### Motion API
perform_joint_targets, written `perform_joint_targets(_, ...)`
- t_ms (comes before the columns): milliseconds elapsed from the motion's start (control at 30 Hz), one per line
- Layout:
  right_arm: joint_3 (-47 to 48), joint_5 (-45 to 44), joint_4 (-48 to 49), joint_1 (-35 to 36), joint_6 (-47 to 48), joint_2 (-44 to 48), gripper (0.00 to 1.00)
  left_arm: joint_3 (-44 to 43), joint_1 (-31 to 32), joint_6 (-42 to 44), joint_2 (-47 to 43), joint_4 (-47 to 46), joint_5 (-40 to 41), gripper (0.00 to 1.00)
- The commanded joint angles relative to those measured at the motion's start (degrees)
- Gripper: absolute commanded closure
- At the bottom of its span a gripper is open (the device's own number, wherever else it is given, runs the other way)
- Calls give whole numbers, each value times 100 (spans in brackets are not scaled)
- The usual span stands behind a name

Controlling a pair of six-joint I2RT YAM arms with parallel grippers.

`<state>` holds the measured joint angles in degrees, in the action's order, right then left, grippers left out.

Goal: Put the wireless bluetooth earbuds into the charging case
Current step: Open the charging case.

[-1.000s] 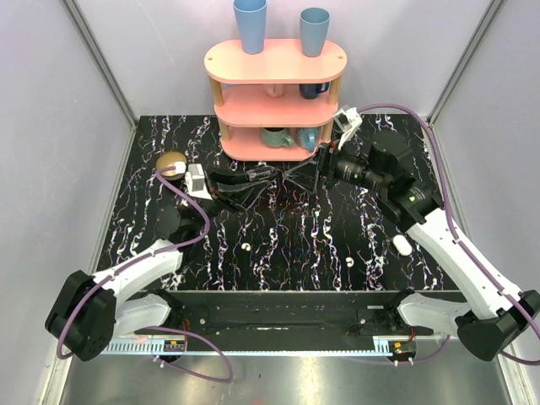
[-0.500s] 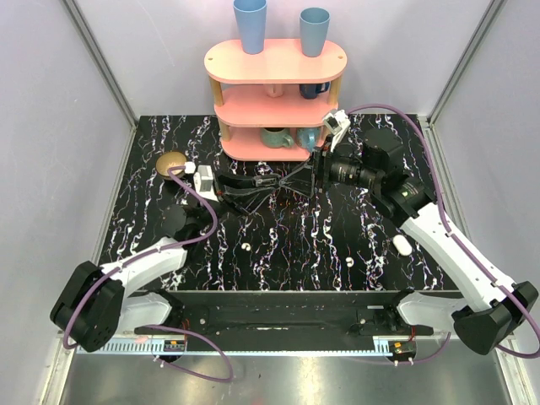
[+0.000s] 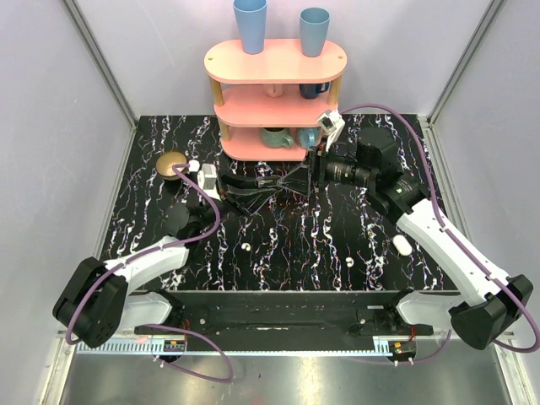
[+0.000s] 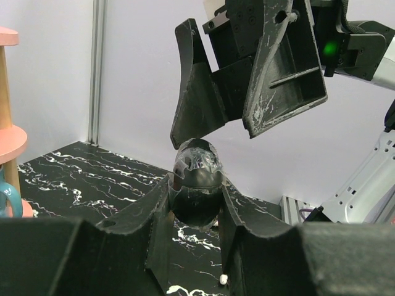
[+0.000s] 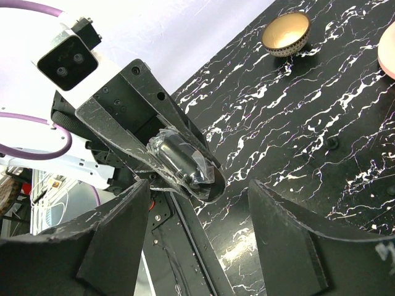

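The white charging case (image 3: 402, 245) lies on the black marble table at the right. Two tiny white earbuds (image 3: 245, 247) (image 3: 348, 261) lie apart near the front edge; one earbud (image 4: 222, 279) shows below my left fingers. My left gripper (image 3: 274, 182) (image 4: 195, 188) is raised mid-table, shut on a dark glossy oval object (image 4: 197, 169) (image 5: 185, 163) wrapped in clear film. My right gripper (image 3: 295, 179) (image 5: 200, 203) faces it, open, with its fingers (image 4: 284, 80) either side of that object's tip and not touching it.
A pink three-tier shelf (image 3: 274, 101) stands at the back centre, with two blue cups on top and mugs on its lower tiers, close behind both grippers. A gold bowl (image 3: 171, 163) (image 5: 285, 34) sits at the back left.
My right gripper has moved left until its fingers flank the tip of the left gripper, and its jaws have narrowed a little. The left gripper shifted slightly right, still shut on the dark object.
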<state>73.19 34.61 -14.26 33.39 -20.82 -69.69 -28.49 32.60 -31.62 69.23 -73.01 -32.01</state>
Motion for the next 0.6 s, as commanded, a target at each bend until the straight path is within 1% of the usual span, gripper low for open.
perform_joint_targets(0, 310, 63, 117, 89, 43, -45, 29, -245, 1, -29, 11, -1523, -156, 100)
perform_joint_targets(567, 389, 28, -85, 212, 122, -194, 30, -297, 36, 86, -77, -1251, -262, 100)
